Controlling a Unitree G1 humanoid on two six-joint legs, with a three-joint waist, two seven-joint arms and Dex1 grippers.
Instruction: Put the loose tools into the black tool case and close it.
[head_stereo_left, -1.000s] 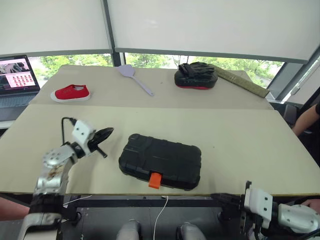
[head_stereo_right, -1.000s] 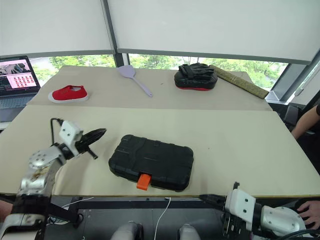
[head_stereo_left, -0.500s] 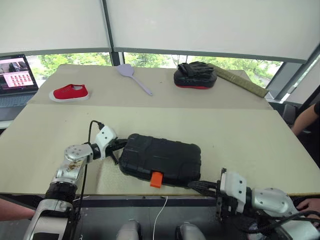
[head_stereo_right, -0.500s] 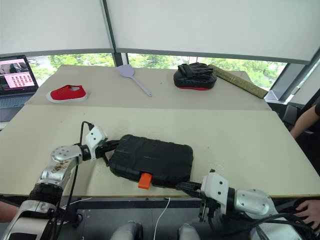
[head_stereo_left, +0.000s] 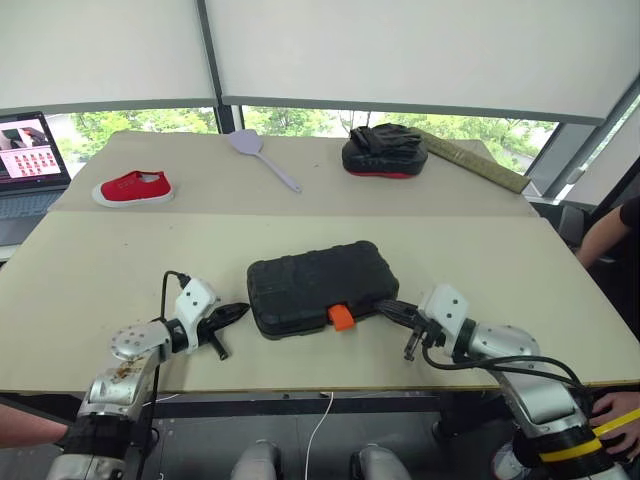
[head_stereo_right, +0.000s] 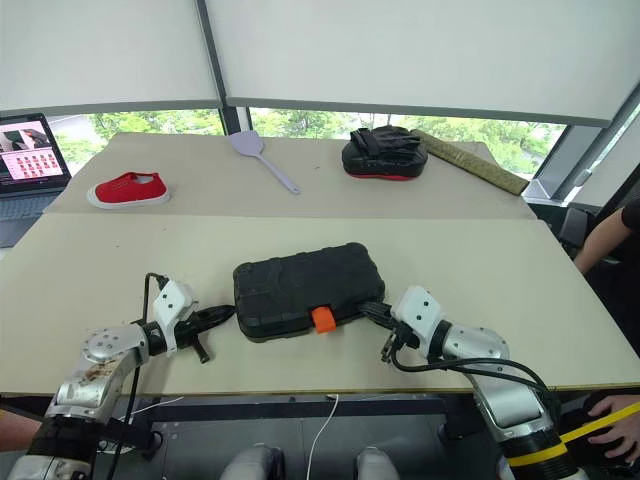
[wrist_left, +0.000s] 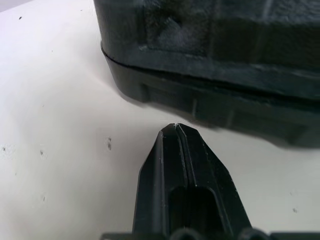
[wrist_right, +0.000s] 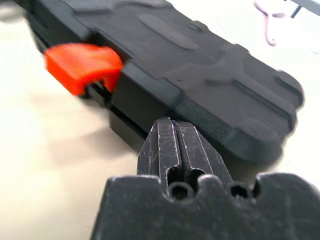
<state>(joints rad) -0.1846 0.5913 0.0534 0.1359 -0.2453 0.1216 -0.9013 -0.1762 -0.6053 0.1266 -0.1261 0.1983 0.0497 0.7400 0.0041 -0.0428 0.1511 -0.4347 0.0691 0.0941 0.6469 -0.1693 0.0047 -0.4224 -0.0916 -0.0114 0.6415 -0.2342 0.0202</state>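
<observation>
Left eye view: the black tool case (head_stereo_left: 320, 288) lies shut and flat near the front edge of the beige table (head_stereo_left: 500, 260), its orange latch (head_stereo_left: 342, 318) facing the robot. The left gripper (head_stereo_left: 236, 312) sits just off the case's left end, fingers pressed together, holding nothing. The right gripper (head_stereo_left: 388, 308) has its fingers pressed together too, tip at the front wall just right of the latch.

The case looks like rigid moulded plastic, stiff and textured enough not to slip, probably not heavy. I'd say the place to work is the latch, then the lid's front lip, with the other gripper steadying an end.
</observation>
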